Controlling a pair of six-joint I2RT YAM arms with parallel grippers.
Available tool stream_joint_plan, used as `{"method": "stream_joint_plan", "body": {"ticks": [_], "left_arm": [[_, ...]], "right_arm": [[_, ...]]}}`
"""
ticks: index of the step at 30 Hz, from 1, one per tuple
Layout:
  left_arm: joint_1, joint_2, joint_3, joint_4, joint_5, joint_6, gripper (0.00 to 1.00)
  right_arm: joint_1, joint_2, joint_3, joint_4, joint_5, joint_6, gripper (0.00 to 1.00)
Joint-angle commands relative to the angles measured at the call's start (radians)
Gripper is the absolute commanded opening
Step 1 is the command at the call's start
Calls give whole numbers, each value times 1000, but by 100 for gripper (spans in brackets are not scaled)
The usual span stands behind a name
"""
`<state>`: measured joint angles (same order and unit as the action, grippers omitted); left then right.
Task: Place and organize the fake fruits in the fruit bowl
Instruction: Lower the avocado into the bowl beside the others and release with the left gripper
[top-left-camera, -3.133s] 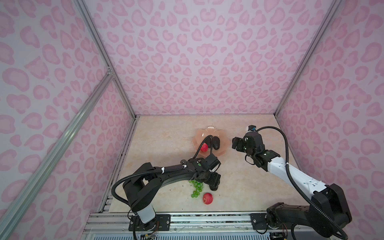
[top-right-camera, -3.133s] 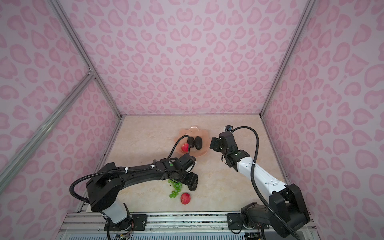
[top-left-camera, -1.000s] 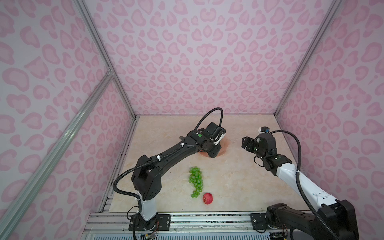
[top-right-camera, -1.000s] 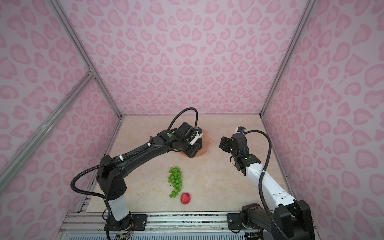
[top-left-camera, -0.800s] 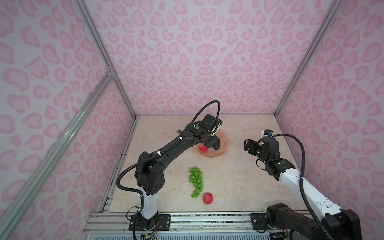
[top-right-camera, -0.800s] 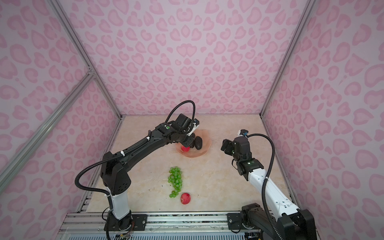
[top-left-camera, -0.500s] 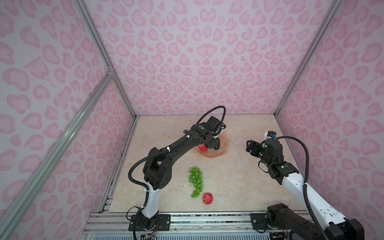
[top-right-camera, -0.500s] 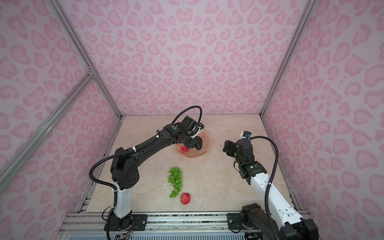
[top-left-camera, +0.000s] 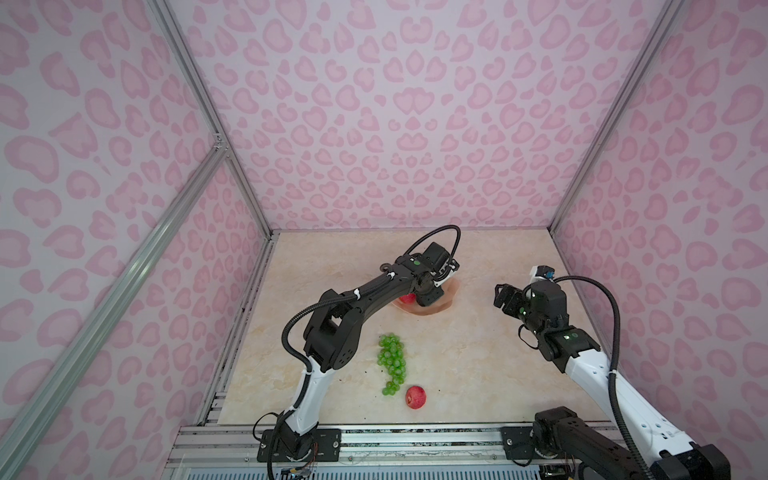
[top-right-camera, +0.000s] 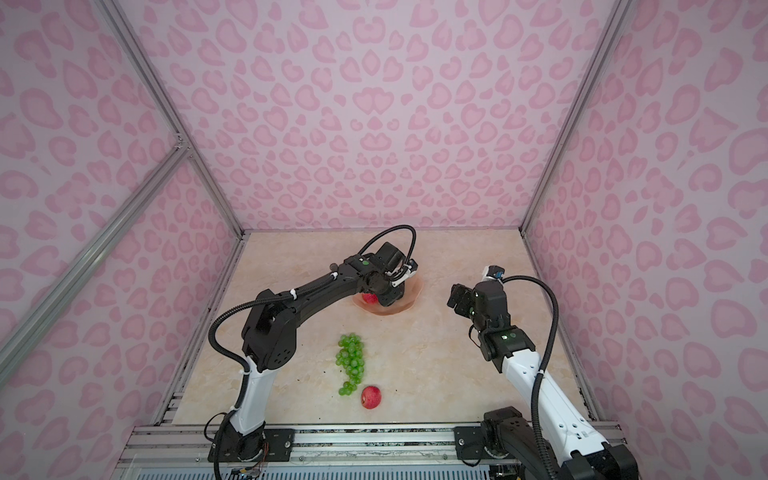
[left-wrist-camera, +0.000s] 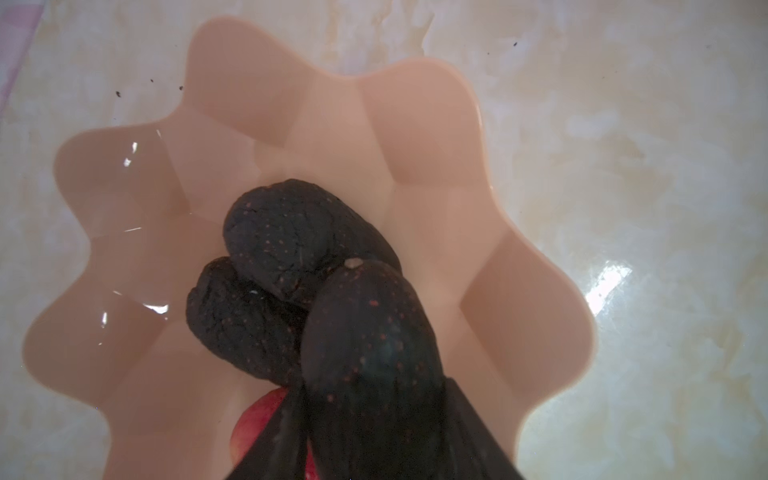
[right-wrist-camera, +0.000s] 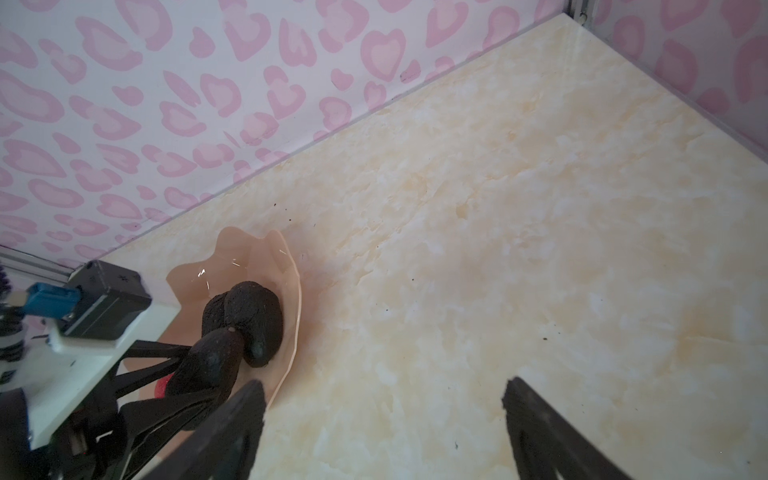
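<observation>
My left gripper (left-wrist-camera: 370, 411) is shut on a dark avocado (left-wrist-camera: 365, 345) and holds it just over the peach-pink fruit bowl (left-wrist-camera: 540, 299). Two more avocados (left-wrist-camera: 286, 241) lie together in the bowl, with a red fruit (left-wrist-camera: 253, 419) beside them, partly hidden by my fingers. In both top views the left gripper (top-left-camera: 428, 296) (top-right-camera: 390, 297) covers most of the bowl (top-left-camera: 446, 305) (top-right-camera: 411, 296). Green grapes (top-left-camera: 391, 362) (top-right-camera: 351, 362) and a second red fruit (top-left-camera: 415, 397) (top-right-camera: 370, 397) lie on the table nearer the front. My right gripper (top-left-camera: 503, 300) (right-wrist-camera: 382, 415) stands open and empty, right of the bowl.
Pink patterned walls close in the marble tabletop (top-left-camera: 478, 365) at the back and both sides. A metal rail (top-left-camera: 374, 440) runs along the front edge. The left arm's long link (top-left-camera: 365, 295) stretches over the table's left half toward the bowl.
The left gripper, which earlier was down by the grapes, has moved to over the bowl with the avocado. The right arm has drawn back to the right, away from the bowl.
</observation>
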<state>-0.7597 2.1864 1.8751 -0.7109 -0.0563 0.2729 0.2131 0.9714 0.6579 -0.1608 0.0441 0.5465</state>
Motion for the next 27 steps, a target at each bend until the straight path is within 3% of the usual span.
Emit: {"method": "stream_joint_plan", "body": {"ticks": [1,8,13,21,24,27], "left_arm": [[1,21,19,-5,25,10,46],[1,33,25,-7,21,-12,56],[4,20,23,2,37,-30,71],[30,-84,6,86,67,-126,73],[63,-201,-70,212,56,-212,73],[125,-353,-206,372,19,-334,74]], "right_arm": [[0,7,-7,5,-10,12,90],[0,18,-4,12,-15,15,90],[0,23,-4,10,-15,13,90],[11,28,-14,-4,-93,-19,88],[83,37,-18,-43,-91,-51,86],[235,61,-9,-91,-51,-93,86]]}}
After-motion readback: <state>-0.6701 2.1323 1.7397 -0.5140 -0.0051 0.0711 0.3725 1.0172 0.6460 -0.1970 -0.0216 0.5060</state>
